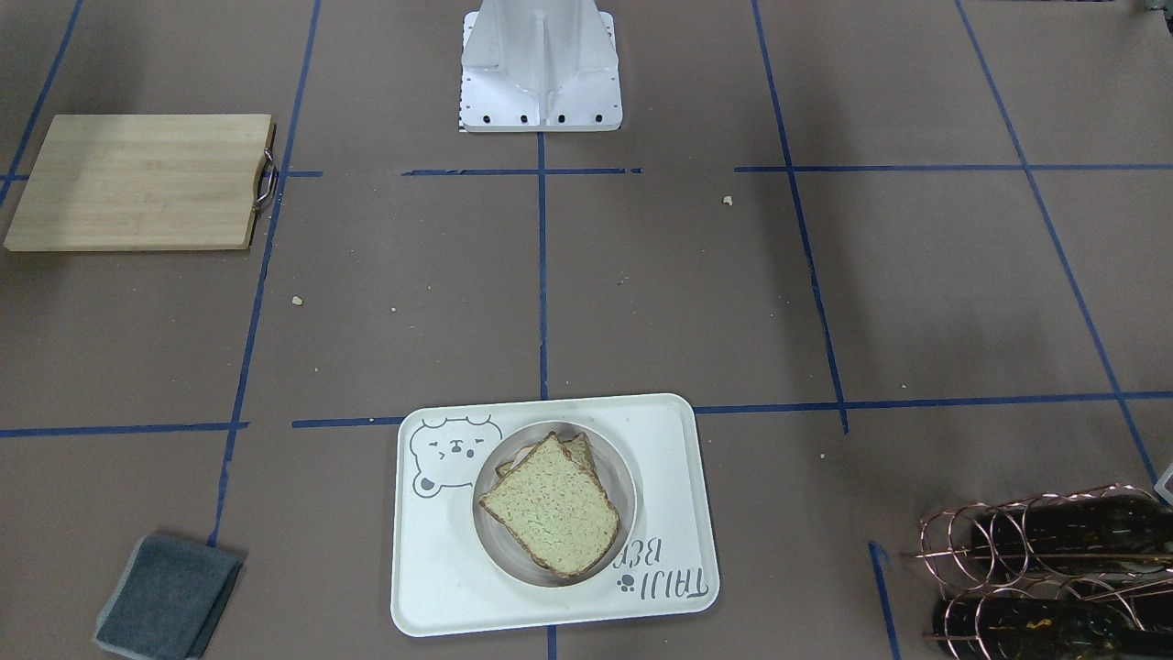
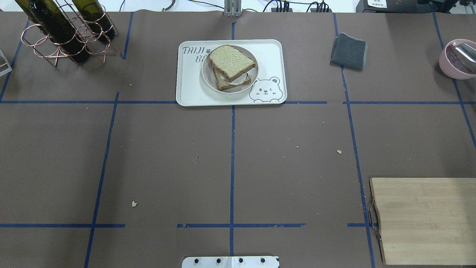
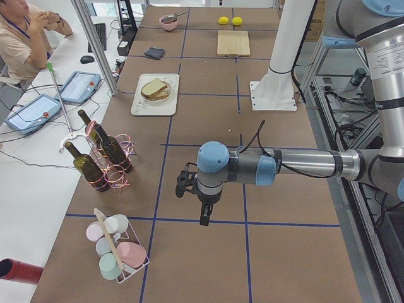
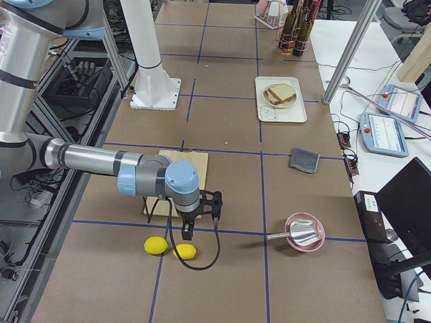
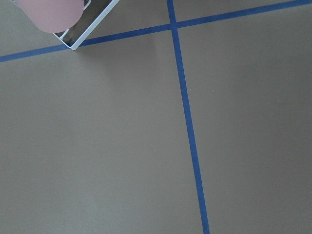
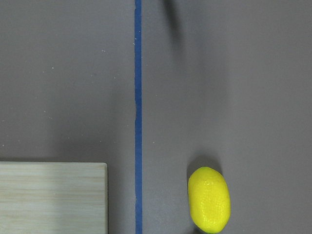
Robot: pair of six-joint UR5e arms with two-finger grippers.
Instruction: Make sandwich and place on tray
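The sandwich [image 1: 550,509], two bread slices stacked a little askew, lies on a small round white plate [image 1: 630,477] on the cream tray [image 1: 674,559] with the bear drawing. It also shows in the overhead view [image 2: 232,63] on the tray [image 2: 189,91]. The egg is hidden between the slices, apart from a sliver of white. My left gripper [image 3: 203,214] hangs over bare table far from the tray; it is open. My right gripper [image 4: 188,232] hangs by the cutting board, far from the tray; it is open too.
A wooden cutting board [image 2: 424,219] lies at the near right. A grey cloth [image 2: 349,51] and a pink bowl [image 2: 457,59] are at the far right. A wire rack with wine bottles [image 2: 63,33] stands far left. Two lemons [image 4: 156,245] lie near my right gripper.
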